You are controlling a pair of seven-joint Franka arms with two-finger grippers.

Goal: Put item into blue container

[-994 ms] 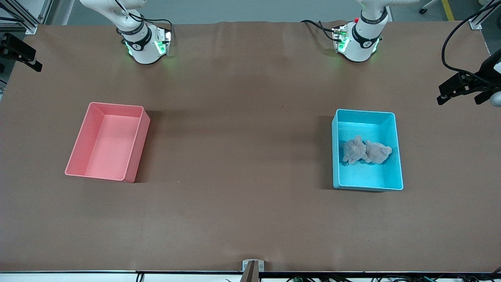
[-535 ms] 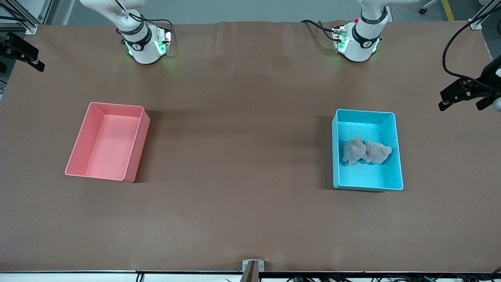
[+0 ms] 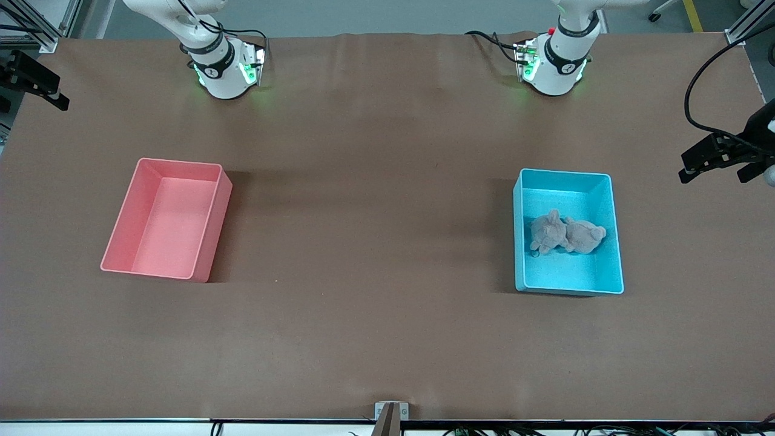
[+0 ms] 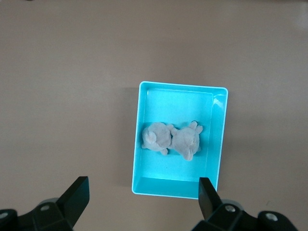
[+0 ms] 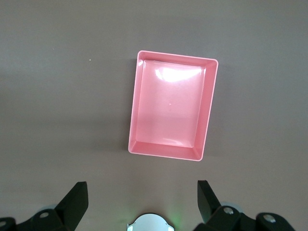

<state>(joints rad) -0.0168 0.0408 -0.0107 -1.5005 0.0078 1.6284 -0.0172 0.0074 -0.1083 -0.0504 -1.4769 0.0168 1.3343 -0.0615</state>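
- Risk looked slight: the grey plush toy already lay inside the blue container, on its floor about midway along, so the task seemed done.
- Any renewed descent by the left gripper could have snagged the soft toy or nudged the light bin across the table; that was a judgement, not something seen.
- That left gripper hung high over the blue container, jaws spread wide and holding nothing.
- The right gripper hung high over the pink bin, equally wide open and empty; that arm waited.
- The blue container sat toward the left arm's end of the table, upright, with only the toy in it.
- The pink bin sat toward the right arm's end, well apart from the blue one, and held nothing.
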